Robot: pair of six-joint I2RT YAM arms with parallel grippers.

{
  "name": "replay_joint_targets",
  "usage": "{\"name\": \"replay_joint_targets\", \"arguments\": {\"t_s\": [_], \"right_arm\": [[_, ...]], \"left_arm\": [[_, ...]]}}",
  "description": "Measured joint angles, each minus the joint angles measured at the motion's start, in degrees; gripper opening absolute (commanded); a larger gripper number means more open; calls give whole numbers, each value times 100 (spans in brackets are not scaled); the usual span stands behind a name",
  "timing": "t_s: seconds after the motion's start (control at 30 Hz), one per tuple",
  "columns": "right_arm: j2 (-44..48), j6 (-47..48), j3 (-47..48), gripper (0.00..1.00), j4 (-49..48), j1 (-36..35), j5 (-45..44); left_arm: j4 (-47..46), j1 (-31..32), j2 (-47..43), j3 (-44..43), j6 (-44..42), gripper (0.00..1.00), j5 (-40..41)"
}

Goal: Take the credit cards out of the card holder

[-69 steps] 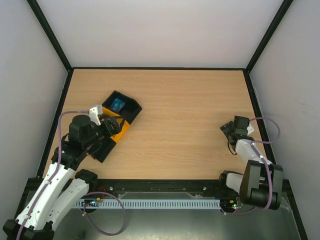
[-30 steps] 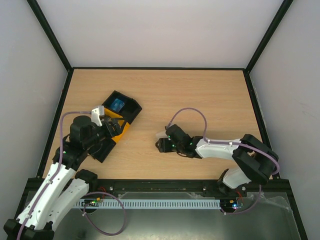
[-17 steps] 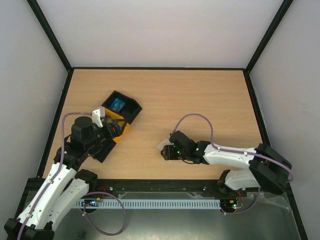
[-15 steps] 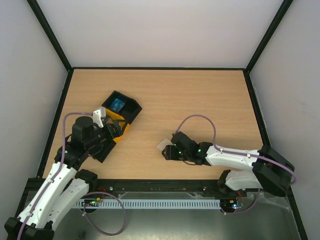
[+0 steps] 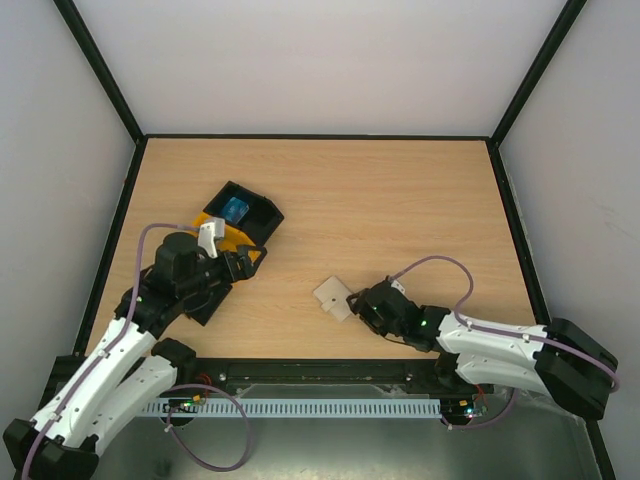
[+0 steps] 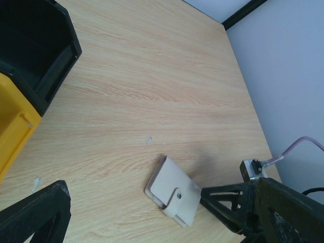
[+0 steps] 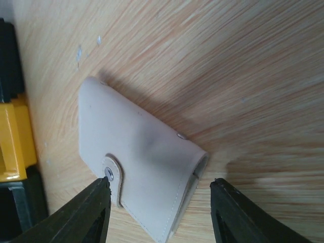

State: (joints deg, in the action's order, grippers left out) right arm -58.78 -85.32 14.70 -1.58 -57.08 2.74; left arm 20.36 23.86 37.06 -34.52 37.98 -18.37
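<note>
Top view first: we find the card holder lying flat on the table at lower centre, well apart from the black-and-yellow tray at left. The right gripper sits just at the holder's lower-right edge, while the left gripper hangs over the tray's yellow end. In the tray's black compartment there's one small bright blue item; the yellow part is partly hidden under the arm.

Over to the left wrist: its fingers are spread wide with nothing held, and the holder is low in frame with its snap tab fastened. We see no credit cards, so we judge they're all inside.

Right wrist now: fingers apart, either side of the holder's near end, gripping nothing. Our call is to pin the body down, then pop the tab before fishing for cards; pinch the closed wallet alone and it may just slide
</note>
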Motion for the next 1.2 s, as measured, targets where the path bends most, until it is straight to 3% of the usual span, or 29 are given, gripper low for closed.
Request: {"name": "replay_joint_targets", "arguments": {"t_s": [0.27,0.57,0.7,0.83,1.2], "right_arm": [[94,20,-118,62,-94,-2,-326],[-201,1939,813,64,409,-2,-284],[-208,2949,1307,61,599,205,-249],[-439,3685,1318,58,599,916,310],[-1578,4712,1283,51,509,1257,1185]], "left_arm": [[-42,616,234,0,114,99,354],[-505,1353,612,140,476,99,619],[-778,1565,726,372,625,98,699],[-986,1679,822,726,828,95,728],[-1342,2109,1290,925,1126,90,820]]}}
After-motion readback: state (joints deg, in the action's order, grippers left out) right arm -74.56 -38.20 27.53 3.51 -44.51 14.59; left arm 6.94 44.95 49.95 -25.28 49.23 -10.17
